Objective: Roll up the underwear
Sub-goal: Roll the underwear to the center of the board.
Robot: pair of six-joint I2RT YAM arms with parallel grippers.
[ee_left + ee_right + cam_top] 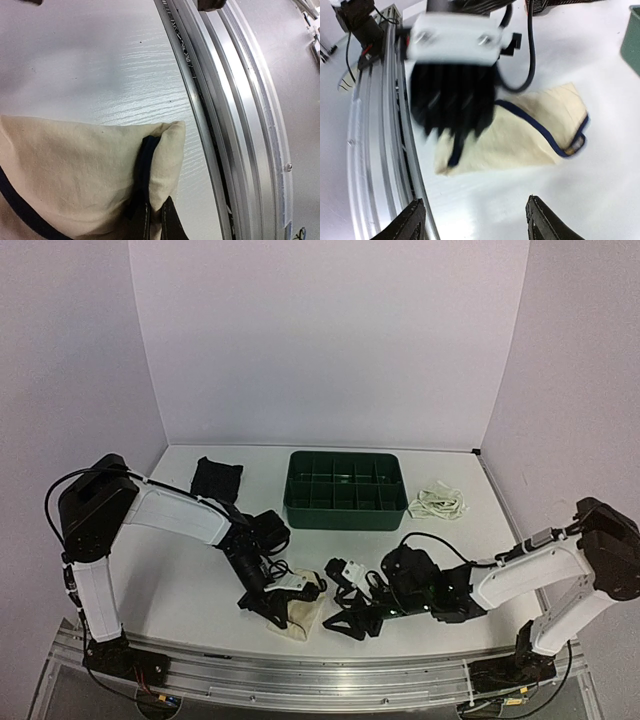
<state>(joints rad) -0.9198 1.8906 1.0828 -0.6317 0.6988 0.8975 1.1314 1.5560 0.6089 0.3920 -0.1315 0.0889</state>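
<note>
Item 1: cream underwear (300,612), black edge trim, folded into a thick bundle. It lies on the table (180,580) at the near edge, beside the metal rail (225,125).
Left gripper (272,606): fingers pinched together on a trimmed fold of the bundle's end.
Right gripper (345,618): fingers spread wide, holding nothing, just to the right of the bundle and apart from it.
Item 2: black underwear (216,478), bunched, well beyond the left gripper at the far left.
Item 3: white underwear (440,502), crumpled, well beyond the right gripper.
Green tray (345,508): divided, between items 2 and 3.
</note>
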